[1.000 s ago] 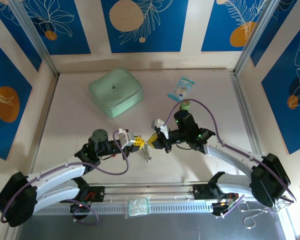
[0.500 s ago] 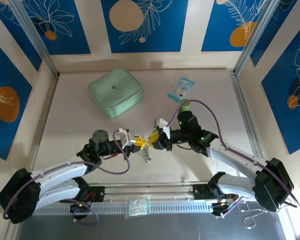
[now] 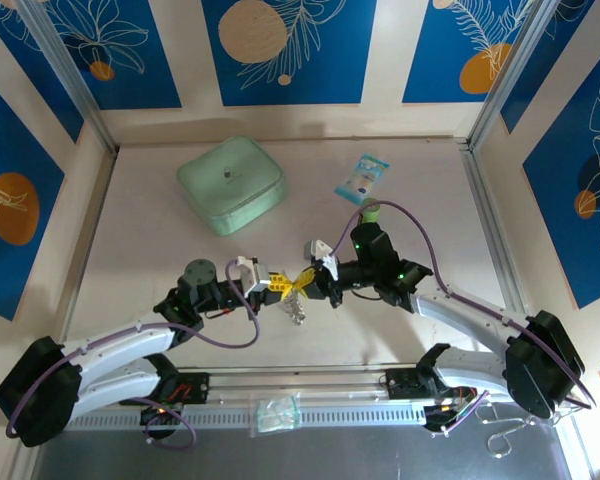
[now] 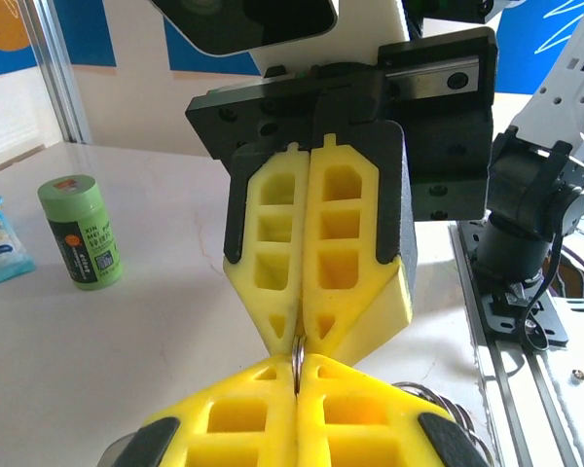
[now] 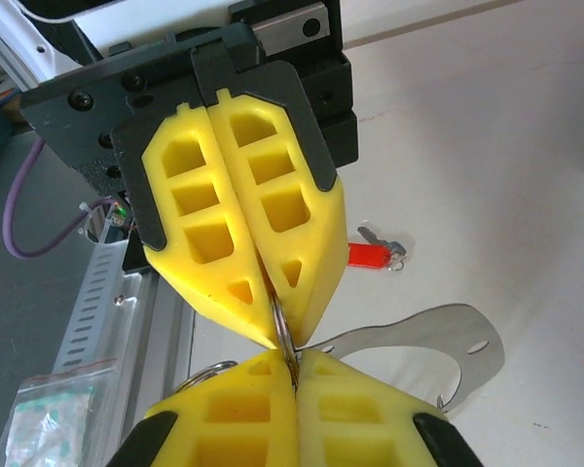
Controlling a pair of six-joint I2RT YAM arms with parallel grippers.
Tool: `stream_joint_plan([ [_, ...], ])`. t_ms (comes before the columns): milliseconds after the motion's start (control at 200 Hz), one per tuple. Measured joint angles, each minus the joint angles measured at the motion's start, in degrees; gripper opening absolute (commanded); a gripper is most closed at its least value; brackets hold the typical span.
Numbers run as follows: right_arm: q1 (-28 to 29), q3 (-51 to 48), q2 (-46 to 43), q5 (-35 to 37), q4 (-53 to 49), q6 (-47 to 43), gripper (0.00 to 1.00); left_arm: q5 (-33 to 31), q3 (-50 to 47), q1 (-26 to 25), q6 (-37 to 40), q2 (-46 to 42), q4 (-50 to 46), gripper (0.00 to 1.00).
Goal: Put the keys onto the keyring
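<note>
Yellow right fingers are now pressed fully together on the thin metal ring; half a second ago they were part open and just short of it. The left fingers are unchanged, shut tight on the same ring from the opposite side. The two pairs meet tip to tip, almost touching, with only the ring's edge showing between them. In the top view this meeting point sits above the worktop, midway between the arms, and the right arm has shifted slightly toward the left arm to reach it. The ring is therefore held at two neighbouring points and is clear of the worktop. A silvery plate with holes shows just below the ring; it hangs from the ring. The red key lies flat on the worktop beyond the fingers, apart from the ring and untouched. No green key can be made out. Judgement: the double grip steadies the ring, either for a handover or to spread its coil, so threading has not yet begun. One pair of fingers must release before a key can be fetched. The ring is thin and held on its edge, so it may twist or slip when either grip loosens.
</note>
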Motion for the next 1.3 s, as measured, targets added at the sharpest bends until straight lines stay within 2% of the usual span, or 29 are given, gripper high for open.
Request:
stream_joint_plan([
  [30,0.0,0.0,0.0,0.0,0.0,0.0,0.0,0.0,-0.1,0.0,-0.2,0.0,0.1,0.0],
  [85,0.0,0.0,0.0,0.0,-0.2,-0.3,0.0,-0.1,-0.1,0.0,-0.2,0.0,0.0,0.12],
  [110,0.0,0.0,0.0,0.0,-0.4,-0.7,0.0,0.0,-0.1,0.0,0.0,0.0,-0.2,0.14],
  [210,0.3,1.3,0.0,0.4,-4.0,-3.1,0.0,-0.5,0.2,0.0,1.3,-0.6,-2.8,0.15],
  [405,1.7,8.7,1.4,4.0,-16.9,-11.6,0.0,-0.6,6.3,-0.5,6.3,-1.3,-16.0,0.16],
  [610,4.0,15.6,3.9,8.7,-28.7,-19.3,0.0,-0.6,11.2,-1.2,11.0,-1.1,-27.2,0.12],
  [745,5.1,18.1,4.8,11.3,-32.9,-22.0,0.0,0.0,12.4,-1.5,12.7,-0.7,-30.2,0.0],
  [765,5.1,18.1,4.8,11.4,-33.0,-22.1,0.01,0.0,12.5,-1.5,12.9,-0.7,-30.3,0.0],
  [815,5.0,18.1,4.6,11.4,-33.1,-22.0,0.17,0.2,12.5,-1.6,12.8,-0.7,-30.3,0.0],
  [850,4.6,17.9,4.3,11.0,-32.8,-21.5,0.24,0.3,12.5,-1.6,12.7,-0.7,-29.9,0.0],
  [900,3.5,16.3,3.0,9.7,-30.3,-20.3,0.31,0.4,12.3,-1.6,12.3,-0.8,-29.0,0.0],
  [1080,-1.1,8.3,-3.4,5.4,-20.5,-12.9,0.33,0.5,9.1,-1.6,9.7,-0.9,-23.6,0.0],
  [1300,-1.3,5.3,-2.8,2.3,-15.8,-7.3,0.33,0.6,5.0,-1.6,7.0,-0.9,-16.4,0.0],
])
